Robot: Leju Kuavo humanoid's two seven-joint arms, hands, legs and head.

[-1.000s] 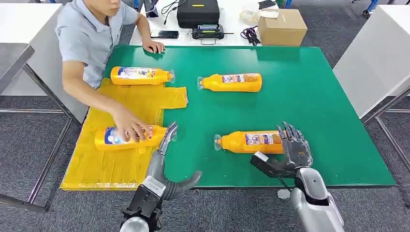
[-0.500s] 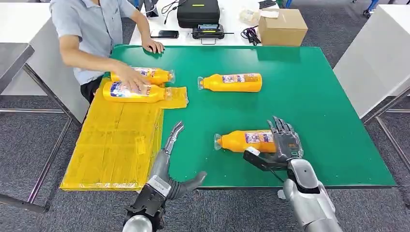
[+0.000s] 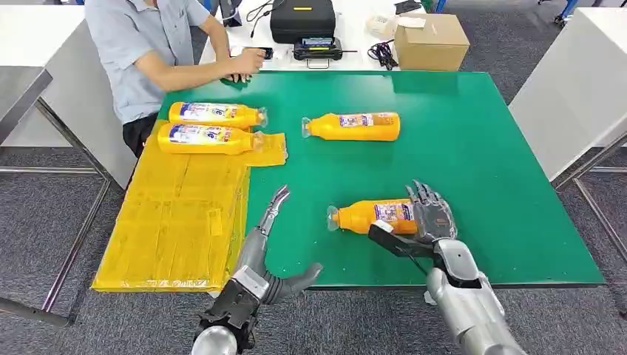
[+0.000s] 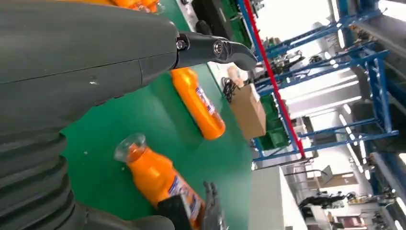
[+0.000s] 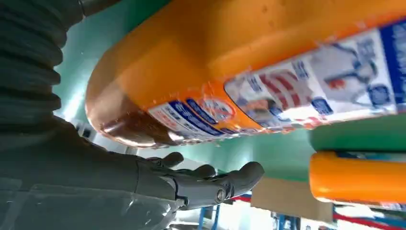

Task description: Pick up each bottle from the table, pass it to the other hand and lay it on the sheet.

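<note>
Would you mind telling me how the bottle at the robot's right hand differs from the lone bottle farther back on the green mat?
The near bottle has the right hand around its base; the far bottle lies untouched. The near one lies straight on the mat, like the far one. Both are orange, labelled, on their sides, caps pointing left.

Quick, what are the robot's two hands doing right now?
Left hand: open, holding nothing.
Right hand: around the base of the near orange bottle; whether it grips cannot be told.
</note>
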